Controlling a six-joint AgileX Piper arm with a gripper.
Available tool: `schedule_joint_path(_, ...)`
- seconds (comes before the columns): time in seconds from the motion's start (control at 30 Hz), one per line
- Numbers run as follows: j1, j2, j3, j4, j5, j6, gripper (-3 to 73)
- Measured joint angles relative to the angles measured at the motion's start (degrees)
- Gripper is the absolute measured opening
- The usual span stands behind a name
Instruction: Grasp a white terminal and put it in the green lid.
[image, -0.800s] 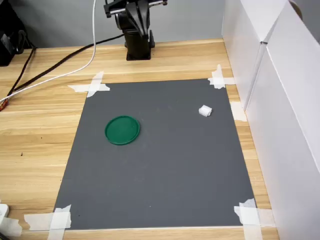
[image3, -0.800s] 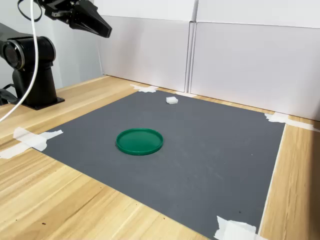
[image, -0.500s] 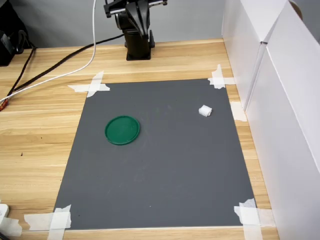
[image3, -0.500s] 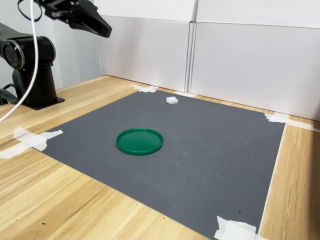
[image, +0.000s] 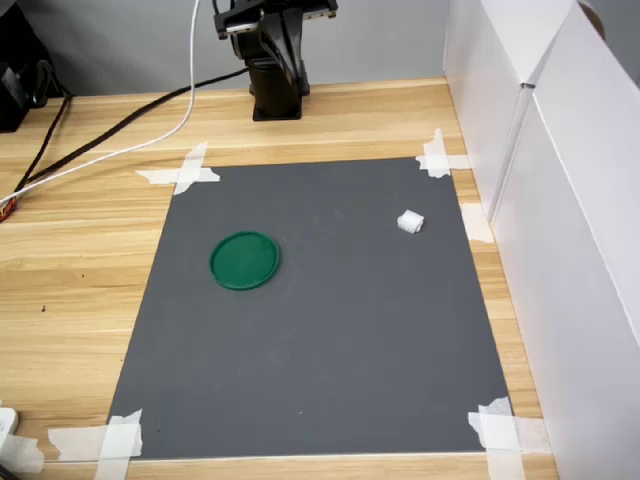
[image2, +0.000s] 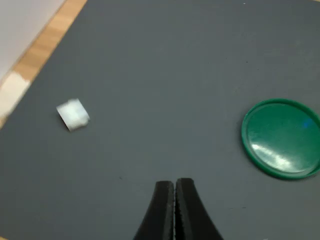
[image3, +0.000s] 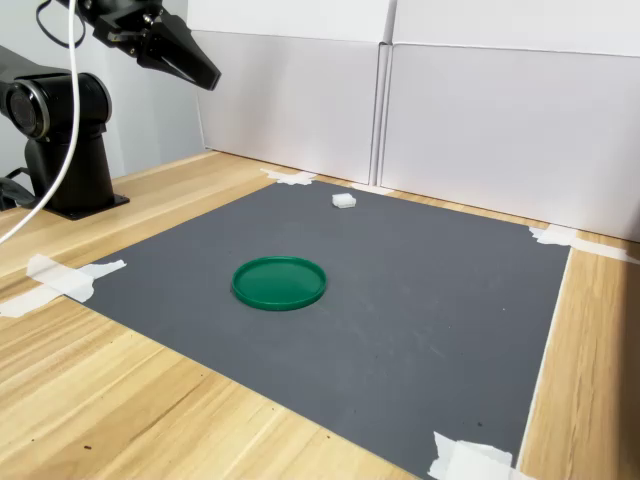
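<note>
The fingers were seen pressed together, empty, held high above the dark grey mat. The white terminal lay on the mat near the white wall panels, well apart from the green lid.

My gripper hangs above the dark grey mat with both black fingers pressed together and nothing between them. The white terminal lies on the mat well apart from my tips (its outline is blurred). The green lid rests flat on the mat, well apart from the terminal, partly cut by the frame edge. A strip of wooden table borders the mat.
</note>
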Motion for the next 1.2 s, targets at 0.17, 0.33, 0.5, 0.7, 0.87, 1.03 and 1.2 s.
schedule_joint_path(0.17, 0.00, 2.84, -1.47, -0.20, 1.63, -9.19, -1.7)
schedule_joint_path(0.33, 0.00, 10.29, -5.61, -3.99, 3.02, -11.43, -1.7)
schedule_joint_path(0.5, 0.00, 19.88, -11.43, -9.12, 3.07, -13.34, -1.7)
schedule_joint_path(0.7, 5.05, 31.65, -19.10, -14.46, 4.87, -20.71, -1.7)
schedule_joint_path(0.87, 13.73, 39.76, -24.33, -21.95, 7.74, -19.46, -1.7)
schedule_joint_path(1.03, 19.74, 45.28, -27.38, -25.22, 7.90, -18.73, -1.7)
schedule_joint_path(1.2, 23.89, 49.46, -28.85, -25.37, 7.56, -15.69, -1.7)
